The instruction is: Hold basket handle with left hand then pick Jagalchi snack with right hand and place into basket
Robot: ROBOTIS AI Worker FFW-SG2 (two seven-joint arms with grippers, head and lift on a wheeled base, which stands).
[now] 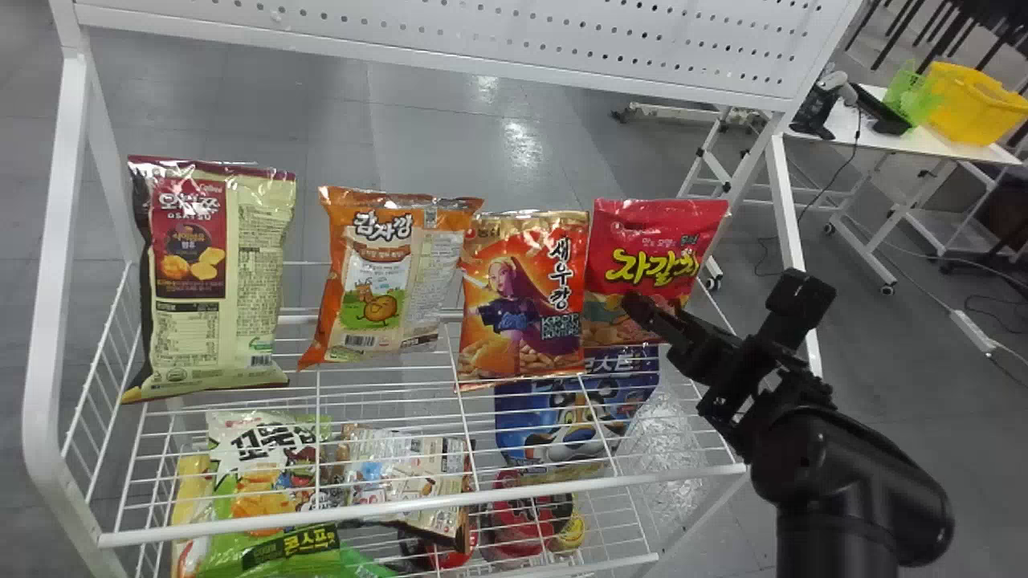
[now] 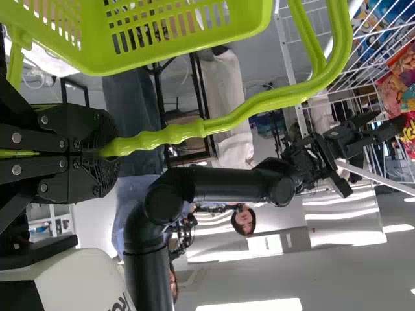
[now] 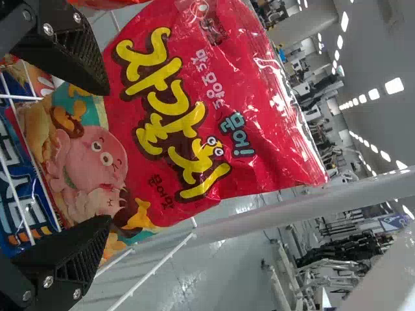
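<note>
Steady basket handle (image 2: 175, 134) in clamped left fingers (image 2: 100, 137); ease right fingers (image 3: 68, 50), spread apart before Jagalchi snack (image 3: 266, 155), evenly past both edges, then squeeze gently

Above the bags: open band up to the perforated panel (image 1: 482, 48).
Left flank of Jagalchi snack (image 1: 634, 233): blocked by the orange-red bag (image 1: 514, 277), edges meeting.
Right flank of Jagalchi snack: open room toward the slanting white post (image 1: 791, 225), which bounds it.
Right gripper (image 1: 713, 295): fingers apart, an open span facing the snack.
Front: white shelf rail (image 1: 361, 511), running across below the bags.
Far left: narrow gap between cream-and-maroon bag (image 1: 233, 321) and orange-and-white bag (image 1: 418, 297).
</note>
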